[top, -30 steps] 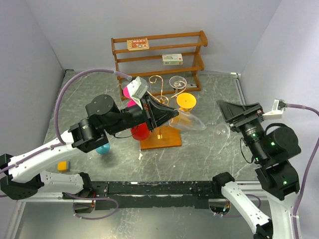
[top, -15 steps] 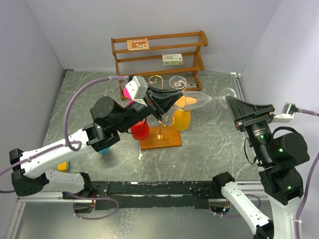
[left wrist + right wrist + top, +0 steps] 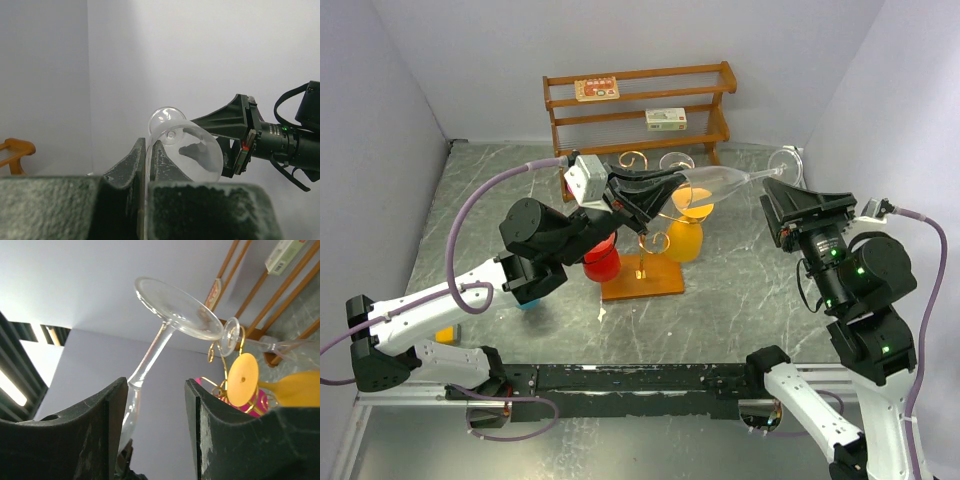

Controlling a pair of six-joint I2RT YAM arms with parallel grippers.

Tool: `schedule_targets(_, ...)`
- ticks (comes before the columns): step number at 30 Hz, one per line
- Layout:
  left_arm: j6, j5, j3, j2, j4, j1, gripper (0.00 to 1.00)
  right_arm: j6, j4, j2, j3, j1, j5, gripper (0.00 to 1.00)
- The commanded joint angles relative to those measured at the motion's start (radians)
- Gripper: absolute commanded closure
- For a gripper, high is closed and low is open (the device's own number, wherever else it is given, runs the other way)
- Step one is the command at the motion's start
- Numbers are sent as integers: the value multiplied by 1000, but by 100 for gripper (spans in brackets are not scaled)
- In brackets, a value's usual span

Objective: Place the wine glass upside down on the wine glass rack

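Compared with a second ago, the wine glass (image 3: 730, 181) is found raised a little further, to the upper middle of the top view, and the right gripper (image 3: 155, 382) is found brought up beside it. The left gripper (image 3: 665, 194) is clamped on the thin wall of the bowl near the rim, so the wine glass is carried in the air. Its long axis lies nearly level, with the bowl at the left and the round foot at the upper right. The right gripper is held apart astride the slim stem, and no contact is seen. It is judged the better placed for a stem grasp.

Below and left of the bowl, the wine glass rack (image 3: 655, 283) is seen on the grey veined desk. Gold wire scrolls are set on a square wooden base, with an orange glass (image 3: 685, 240) and a red glass (image 3: 602, 263) hung from them. Smooth clear glass is expected to slip easily.
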Motion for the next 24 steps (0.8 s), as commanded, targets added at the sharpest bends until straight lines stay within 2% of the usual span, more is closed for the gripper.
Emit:
schedule_targets(1,3,-7,-8,-1,89,-4,93,70,85,-21,-14,0,40,50)
schedule_targets(9,-15,17,-18,-8,92,-4,93,202,5,-7,-18,0,78,57)
schedule_targets(14,-30,38,-27,-10,94,-4,93,228,86,-13,-54,0,61,58)
schedule_targets(19,-49,70,-32,-11,99,-4,93,236,91,13,-43,0,36,58)
schedule_targets(24,-57,123,-50,-9,122,-4,93,263,145,27,-79,-1,-30,64)
